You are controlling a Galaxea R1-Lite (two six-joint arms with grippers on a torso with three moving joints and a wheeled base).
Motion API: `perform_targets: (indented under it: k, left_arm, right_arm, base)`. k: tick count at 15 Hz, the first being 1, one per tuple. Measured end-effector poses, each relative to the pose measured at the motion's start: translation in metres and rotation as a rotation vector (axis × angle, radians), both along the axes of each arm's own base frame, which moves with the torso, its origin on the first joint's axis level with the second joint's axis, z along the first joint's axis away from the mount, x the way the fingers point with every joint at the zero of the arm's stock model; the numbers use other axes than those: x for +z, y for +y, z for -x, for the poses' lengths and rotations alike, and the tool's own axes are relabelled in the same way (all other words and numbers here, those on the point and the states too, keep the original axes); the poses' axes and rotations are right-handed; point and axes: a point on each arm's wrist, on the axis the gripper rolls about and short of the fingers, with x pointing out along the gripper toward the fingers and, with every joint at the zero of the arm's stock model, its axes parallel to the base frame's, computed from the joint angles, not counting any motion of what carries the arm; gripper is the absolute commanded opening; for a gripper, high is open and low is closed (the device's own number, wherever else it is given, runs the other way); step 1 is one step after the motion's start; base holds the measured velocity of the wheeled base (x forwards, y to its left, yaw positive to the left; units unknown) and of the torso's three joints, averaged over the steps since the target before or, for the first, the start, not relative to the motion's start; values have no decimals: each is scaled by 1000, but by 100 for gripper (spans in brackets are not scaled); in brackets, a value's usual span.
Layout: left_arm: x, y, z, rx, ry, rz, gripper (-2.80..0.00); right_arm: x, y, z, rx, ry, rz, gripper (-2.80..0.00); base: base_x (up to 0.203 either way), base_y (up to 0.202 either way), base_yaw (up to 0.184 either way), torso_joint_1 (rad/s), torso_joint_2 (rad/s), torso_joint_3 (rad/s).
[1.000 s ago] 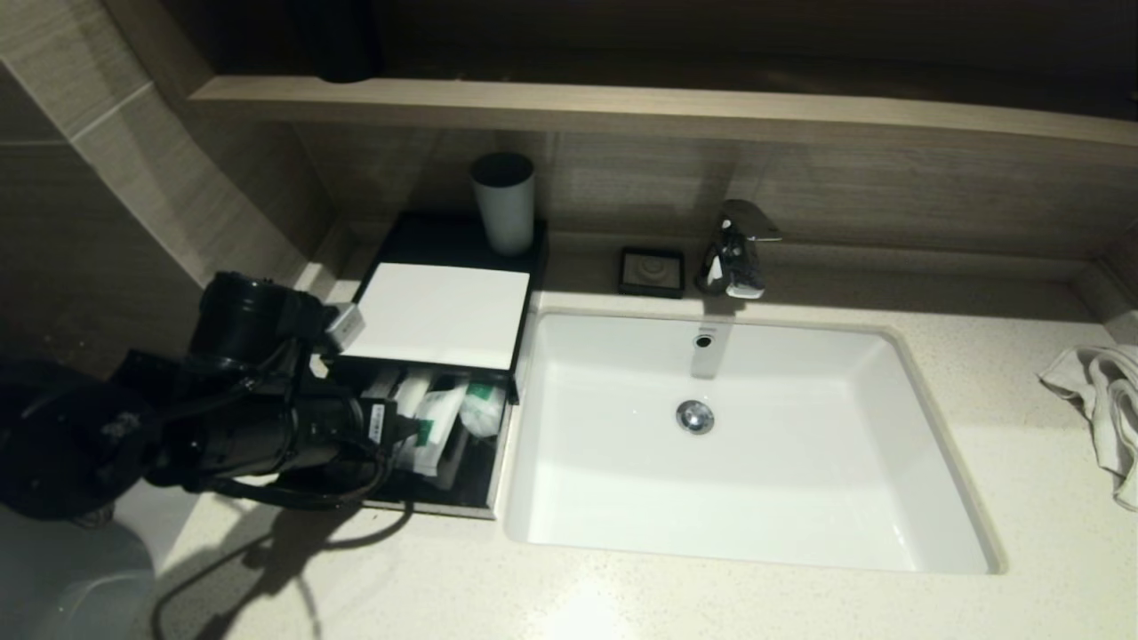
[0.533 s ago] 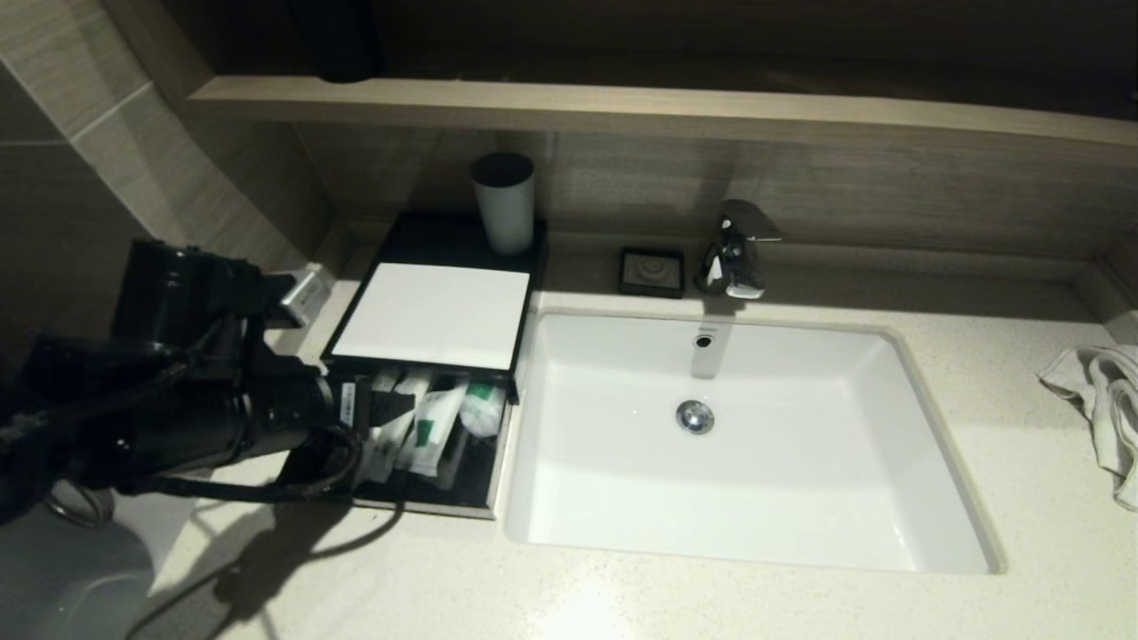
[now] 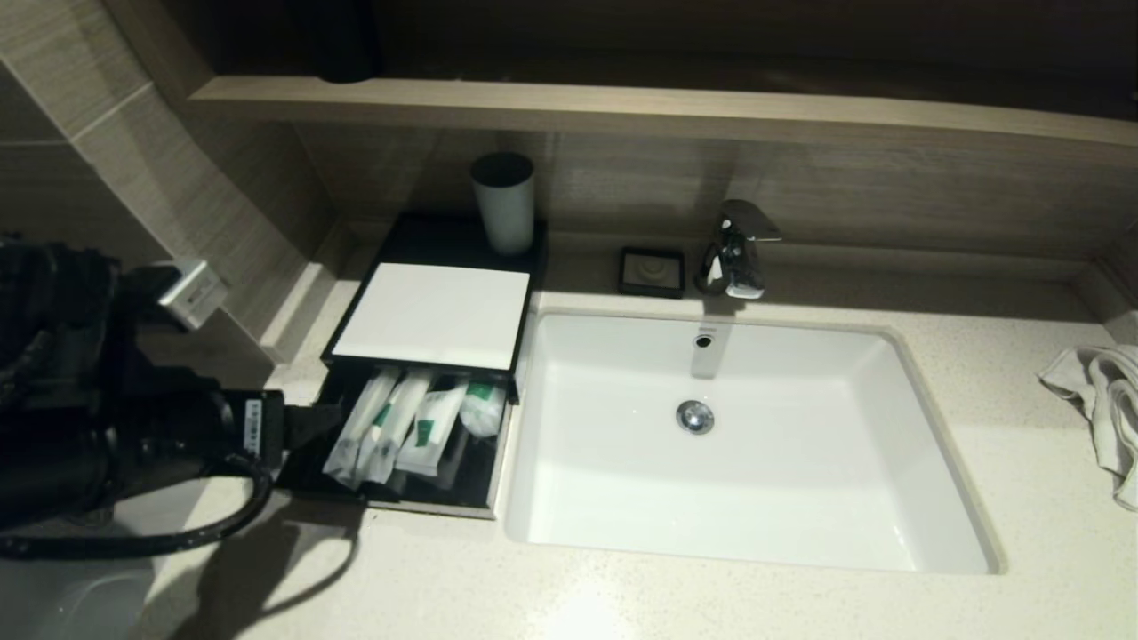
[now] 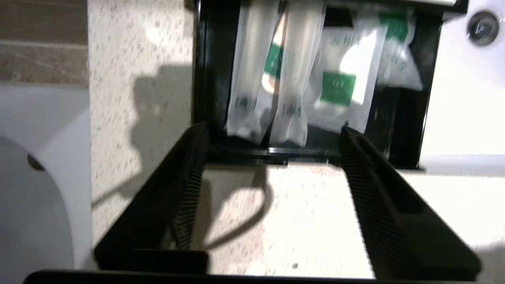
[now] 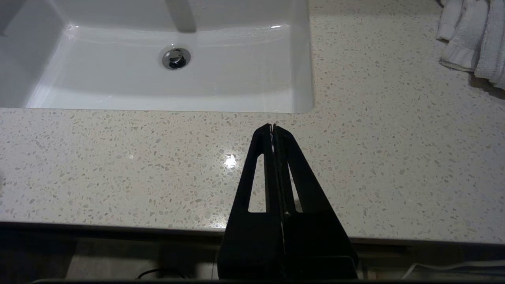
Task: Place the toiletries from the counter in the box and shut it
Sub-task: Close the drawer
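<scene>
A black box with a white top [image 3: 436, 313] stands on the counter left of the sink. Its drawer [image 3: 484, 484] is pulled out toward me. Several white and green toiletry packets [image 3: 400, 427] lie side by side in it; they also show in the left wrist view [image 4: 296, 75]. My left gripper [image 3: 311, 425] is open and empty, just left of the drawer's near corner. In the left wrist view the left gripper [image 4: 272, 132] faces the drawer's front edge [image 4: 276, 152], above bare counter. My right gripper [image 5: 273, 127] is shut and empty over the counter's front edge.
A white sink [image 3: 925, 418] fills the middle, with a chrome faucet [image 3: 736, 249] behind it. A grey cup [image 3: 503, 203] stands on the tray behind the box. A black soap dish [image 3: 652, 271] sits near the faucet. A white towel [image 3: 1102, 409] lies at the far right.
My left arm has drawn back to the left, off the open drawer. The packets it covered now show in full. The drawer is still open.
</scene>
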Motion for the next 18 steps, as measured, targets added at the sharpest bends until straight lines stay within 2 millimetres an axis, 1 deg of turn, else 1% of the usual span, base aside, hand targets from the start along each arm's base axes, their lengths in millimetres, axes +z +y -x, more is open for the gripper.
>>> perform_targets:
  k: [4,6,9,11,13,18]
  left_arm:
    - [-16,11,31,-8,62,-21,-280]
    - [-26,14,43,-10,81,-26,-280]
    - [-42,17,53,-35,128,-23,-280]
    - [-47,16,55,-83,159,10,-280]
    - [-50,15,53,-92,176,11,-280]
    - [-58,10,38,-90,228,-9,-280]
  right_arm:
    - [0,0,0,0,0,0,-280]
    - [0,0,0,0,0,-1,-280]
    - [0,0,0,0,0,0,-280]
    - [0,0,0,0,0,0,-280]
    - [0,0,0,0,0,0,-280]
    - [0,0,0,0,0,0,-280]
  base:
    - [0,0,0,0,0,0]
    - [0,0,0,0,0,0]
    - [0,0,0,0,0,0]
    - [0,0,0,0,0,0]
    - [0,0,0,0,0,0]
    - [0,0,0,0,0,0]
